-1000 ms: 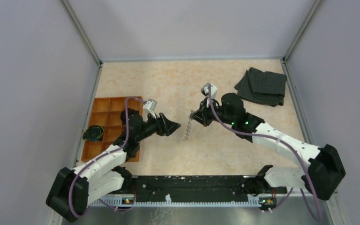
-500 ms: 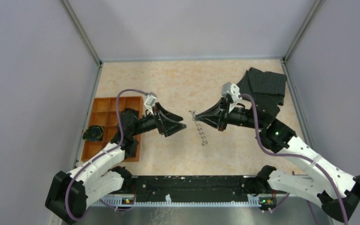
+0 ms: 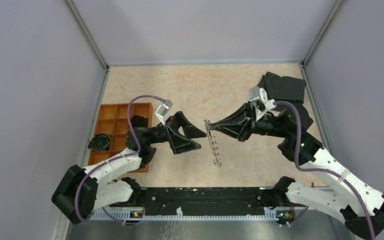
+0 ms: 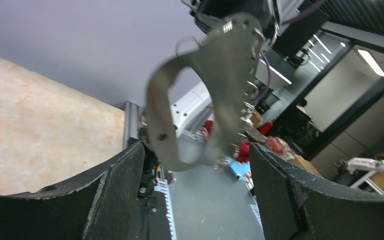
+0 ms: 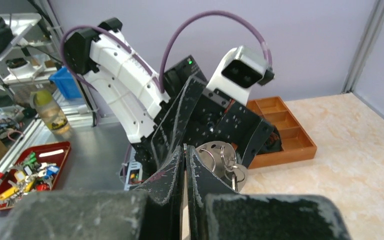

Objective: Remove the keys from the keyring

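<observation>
Keyring (image 3: 213, 145) hangs long-axis down from your right pincer (image 3: 211, 125), clamped on it, just ahead of your spread left pincer (image 3: 200, 139).

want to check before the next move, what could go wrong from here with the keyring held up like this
The right claw pinches the keyring only at one end, so a tug could twist it loose. The open left claw may close on the ring, not the tiny keys.

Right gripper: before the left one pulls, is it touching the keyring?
Touching. Top view: the shut right gripper pinches the keyring at its upper end.
</observation>
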`<state>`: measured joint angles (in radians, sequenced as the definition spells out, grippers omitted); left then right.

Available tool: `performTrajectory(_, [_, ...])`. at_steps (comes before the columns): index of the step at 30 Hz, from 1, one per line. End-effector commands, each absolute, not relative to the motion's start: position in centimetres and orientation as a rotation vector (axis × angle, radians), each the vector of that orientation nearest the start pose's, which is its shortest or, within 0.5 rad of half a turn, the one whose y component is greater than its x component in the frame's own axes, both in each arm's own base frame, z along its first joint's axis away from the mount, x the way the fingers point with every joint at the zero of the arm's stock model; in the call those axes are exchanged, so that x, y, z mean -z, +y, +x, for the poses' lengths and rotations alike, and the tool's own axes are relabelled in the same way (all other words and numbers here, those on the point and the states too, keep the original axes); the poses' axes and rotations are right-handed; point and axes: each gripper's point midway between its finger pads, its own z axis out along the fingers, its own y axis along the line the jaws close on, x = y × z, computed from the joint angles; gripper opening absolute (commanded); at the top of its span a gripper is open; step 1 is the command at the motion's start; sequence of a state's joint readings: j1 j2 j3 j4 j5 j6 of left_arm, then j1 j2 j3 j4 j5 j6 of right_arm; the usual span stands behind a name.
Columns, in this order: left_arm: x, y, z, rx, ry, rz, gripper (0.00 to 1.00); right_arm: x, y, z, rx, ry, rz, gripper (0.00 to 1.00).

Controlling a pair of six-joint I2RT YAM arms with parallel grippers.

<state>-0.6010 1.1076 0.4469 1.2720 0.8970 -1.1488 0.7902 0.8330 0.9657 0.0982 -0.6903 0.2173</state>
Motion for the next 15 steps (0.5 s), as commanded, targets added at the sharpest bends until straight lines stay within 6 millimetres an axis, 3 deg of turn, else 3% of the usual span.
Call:
performTrajectory(1, [-34.6,-28.8,10.4,1.918,1.131,0.774,0.82,-46.2,27.5,9.8,-1.309,0.962,-0.948,0.00])
performTrajectory(10, [-34.7,-28.7,9.7,1.967,1.073,0.729,0.77,-47.7,27.1,10.2,-1.303,0.955,-0.883,0.00])
performTrajectory(15, [-33.9,-29.0,10.4,1.879,1.117,0.747,0.77,-48.1,26.9,10.3,-1.299,0.955,-0.872,0.00])
